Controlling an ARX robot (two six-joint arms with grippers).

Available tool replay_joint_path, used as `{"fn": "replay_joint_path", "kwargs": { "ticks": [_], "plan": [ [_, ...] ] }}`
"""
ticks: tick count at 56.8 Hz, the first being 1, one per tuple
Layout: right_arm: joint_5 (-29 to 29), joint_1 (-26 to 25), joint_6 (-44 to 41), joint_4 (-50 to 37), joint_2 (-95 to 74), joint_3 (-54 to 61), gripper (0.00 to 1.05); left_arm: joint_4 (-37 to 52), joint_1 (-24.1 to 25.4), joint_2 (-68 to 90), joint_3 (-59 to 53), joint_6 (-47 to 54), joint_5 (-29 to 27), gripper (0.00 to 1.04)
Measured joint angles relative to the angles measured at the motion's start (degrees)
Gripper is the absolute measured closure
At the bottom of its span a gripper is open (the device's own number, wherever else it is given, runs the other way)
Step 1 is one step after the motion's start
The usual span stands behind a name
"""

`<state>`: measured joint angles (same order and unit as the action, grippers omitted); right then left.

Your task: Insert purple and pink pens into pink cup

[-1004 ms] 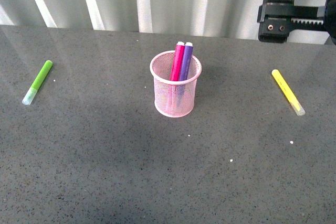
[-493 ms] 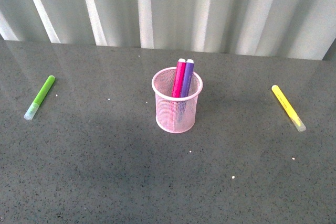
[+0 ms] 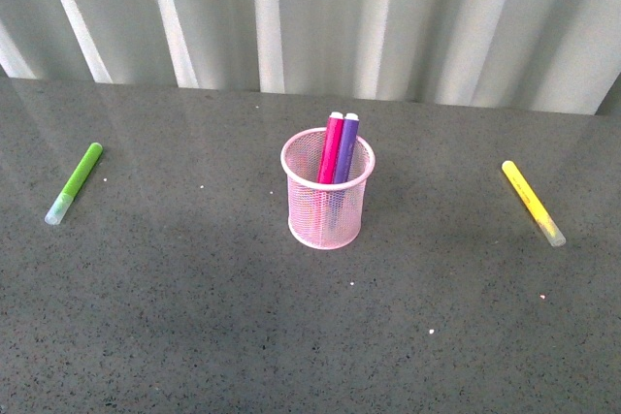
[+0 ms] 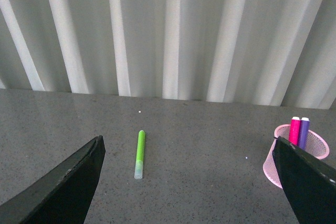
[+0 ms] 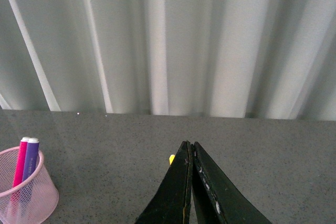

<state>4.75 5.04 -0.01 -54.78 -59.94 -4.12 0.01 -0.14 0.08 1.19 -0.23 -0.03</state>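
1. A pink cup [image 3: 328, 191] stands upright mid-table, holding the pink pen [image 3: 332, 145] and purple pen [image 3: 346, 147] side by side, touching.
2. A green marker [image 3: 74, 182] lies far left, a yellow marker [image 3: 532, 202] far right.
3. The left gripper [image 4: 189, 182] is spread wide, empty.
4. The right gripper [image 5: 189, 182] is pressed closed, empty.

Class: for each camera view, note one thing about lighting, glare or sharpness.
Front view: sharp, with a soft shadow beside the pink cup. Left wrist view: evenly lit, the open left gripper fingers dark. Right wrist view: the shut right gripper near-black; wall bright.
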Motion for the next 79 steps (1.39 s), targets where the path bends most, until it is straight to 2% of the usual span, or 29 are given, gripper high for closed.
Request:
{"fn": "replay_joint_path", "kwargs": {
  "ticks": [5,11,55,79],
  "plan": [
    [-4.2,-3.1,0.0,3.4,4.6,1.1,1.01,0.0,0.0,0.0,0.0,0.0,0.0,0.07],
    [-4.4,-4.8,0.0,7.1,9.3,2.1,1.01,0.0,0.0,0.0,0.0,0.0,0.0,0.07],
    [-4.7,-4.9,0.0,33.6,38.8,3.1,1.01,0.0,0.0,0.0,0.0,0.0,0.0,0.07],
    [-4.7,-4.9,0.0,41.3,46.7,3.1,1.01,0.0,0.0,0.0,0.0,0.0,0.0,0.07]
  ]
}}
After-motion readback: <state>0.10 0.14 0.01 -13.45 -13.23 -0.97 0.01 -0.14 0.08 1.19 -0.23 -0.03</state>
